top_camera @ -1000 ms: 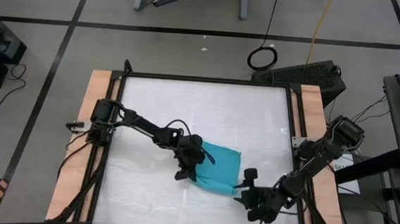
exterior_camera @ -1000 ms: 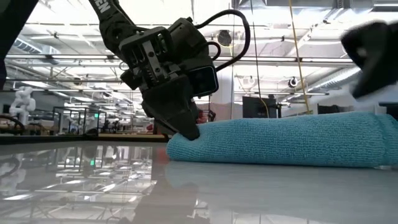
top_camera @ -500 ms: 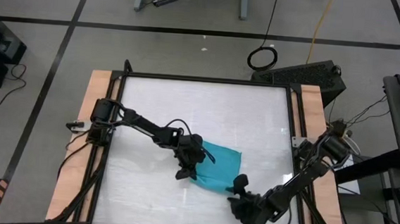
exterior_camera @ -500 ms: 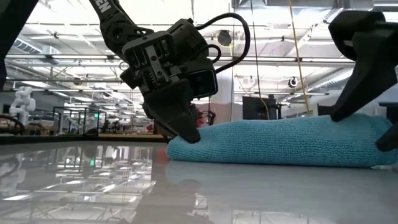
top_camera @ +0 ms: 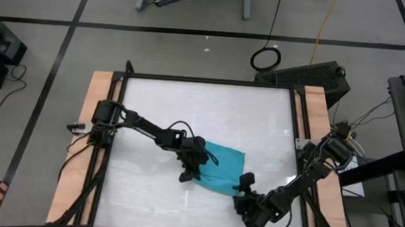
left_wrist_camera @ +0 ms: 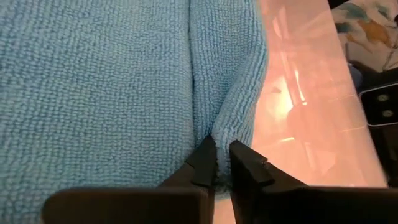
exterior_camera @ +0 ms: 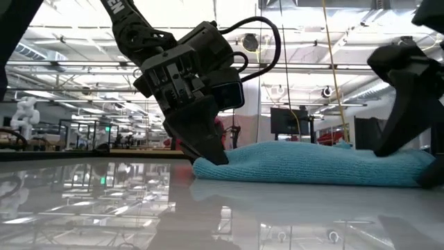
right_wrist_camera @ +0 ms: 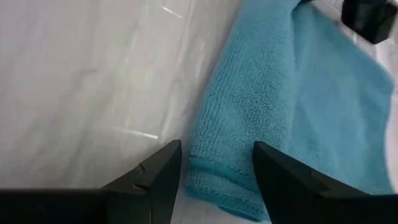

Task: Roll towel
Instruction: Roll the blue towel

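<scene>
The turquoise towel (top_camera: 222, 166) lies folded on the white table, also seen in the low view (exterior_camera: 312, 164). My left gripper (top_camera: 190, 171) is at its left end, shut on a ridge of the cloth (left_wrist_camera: 219, 163). My right gripper (top_camera: 244, 191) is open at the towel's near right end. In the right wrist view its fingers (right_wrist_camera: 217, 180) stand on either side of the towel's thick folded end (right_wrist_camera: 217, 158). In the low view it shows at the right (exterior_camera: 415, 154). My left gripper pinches a raised fold of the towel (left_wrist_camera: 217, 127) between its two fingertips, at the towel's left end. The fingers slant down from the table's left side. The rest of the towel lies on the table. My right gripper straddles the towel's end; I cannot tell whether it touches.
The white tabletop (top_camera: 188, 112) is bordered by a black frame and wooden side strips (top_camera: 86, 141). Bare table lies on the far side of the towel and to its left.
My right gripper has moved toward the table's left edge and down, onto the towel's near right end. My left gripper has tipped and nudged slightly right, still shut on the cloth. The towel's hump now sits lower and flatter.
</scene>
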Tool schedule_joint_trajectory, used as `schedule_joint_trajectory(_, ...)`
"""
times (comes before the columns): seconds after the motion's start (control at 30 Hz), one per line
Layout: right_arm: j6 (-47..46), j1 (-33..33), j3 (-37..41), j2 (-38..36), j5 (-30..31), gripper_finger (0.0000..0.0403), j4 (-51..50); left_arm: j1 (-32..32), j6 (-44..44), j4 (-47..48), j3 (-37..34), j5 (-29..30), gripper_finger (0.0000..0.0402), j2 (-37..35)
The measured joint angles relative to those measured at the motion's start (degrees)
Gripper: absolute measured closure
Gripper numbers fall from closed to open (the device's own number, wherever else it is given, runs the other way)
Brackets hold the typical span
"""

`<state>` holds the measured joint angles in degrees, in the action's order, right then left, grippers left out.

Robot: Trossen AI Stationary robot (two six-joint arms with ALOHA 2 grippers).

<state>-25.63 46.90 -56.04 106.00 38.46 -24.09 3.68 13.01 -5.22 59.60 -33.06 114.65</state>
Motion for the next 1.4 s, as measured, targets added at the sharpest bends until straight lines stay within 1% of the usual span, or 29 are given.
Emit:
schedule_joint_trajectory(0.1, -1.5, 0.0, 0.4, 0.1, -0.5, 0.0211, 0.2, 0.5, -1.9, 0.0, 0.5, 1.3, 0.0327, -0.2)
schedule_joint_trajectory(0.2, -2.8, 0.0, 0.7, 0.0, -0.7, 0.0211, 0.3, 1.1, -4.1, 0.1, 0.5, 3.4, 0.0276, -1.4)
schedule_joint_trajectory(0.3, -3.7, -0.1, 0.8, 0.0, -0.8, 0.0211, 0.1, 1.3, -5.8, 0.3, 0.5, 4.1, 0.0229, -3.3)
schedule_joint_trajectory(0.4, -3.8, -0.1, 0.8, 0.3, -0.8, 0.0214, 0.1, 1.4, -8.0, 1.9, 0.5, 4.9, 0.0201, -5.9)
schedule_joint_trajectory(0.53, -5.3, -0.1, 0.8, 0.6, -0.9, 0.0236, -0.1, 3.2, -16.1, 6.7, 0.6, 10.4, 0.0195, -9.9)
schedule_joint_trajectory(0.63, -7.4, -0.1, 0.8, 0.6, -1.1, 0.026, -0.3, 6.5, -24.1, 9.7, 0.6, 14.5, 0.0195, -11.1)
schedule_joint_trajectory(0.7, -8.7, -0.1, 0.8, 0.6, -1.3, 0.0277, -0.3, 9.2, -28.2, 10.9, 0.5, 17.4, 0.0195, -11.0)
schedule_joint_trajectory(0.83, -9.7, -0.1, 0.8, 0.7, -1.6, 0.0312, -0.3, 14.6, -36.0, 9.8, 0.5, 27.4, 0.0195, -8.9)
schedule_joint_trajectory(0.9, -9.7, -0.1, 0.8, 0.7, -2.0, 0.0328, -0.3, 16.5, -39.1, 8.0, 0.5, 31.2, 0.0194, -7.6)
schedule_joint_trajectory(1.07, -10.4, -0.5, 0.8, 0.7, -3.7, 0.0362, -0.3, 18.6, -42.3, 5.3, 0.5, 39.3, 0.0194, -4.8)
schedule_joint_trajectory(1.23, -11.2, -0.6, 0.8, 0.7, -4.0, 0.0388, -0.3, 18.3, -42.7, 4.3, 0.5, 44.6, 0.0194, -4.5)
schedule_joint_trajectory(1.3, -11.2, -0.6, 0.8, 0.7, -4.2, 0.0395, -0.3, 18.1, -43.9, 4.0, 0.5, 45.6, 0.0194, -4.5)
schedule_joint_trajectory(1.4, -11.2, -0.6, 0.8, 0.7, -4.7, 0.0399, -0.3, 18.1, -45.7, 4.4, 0.5, 45.3, 0.0194, -4.5)
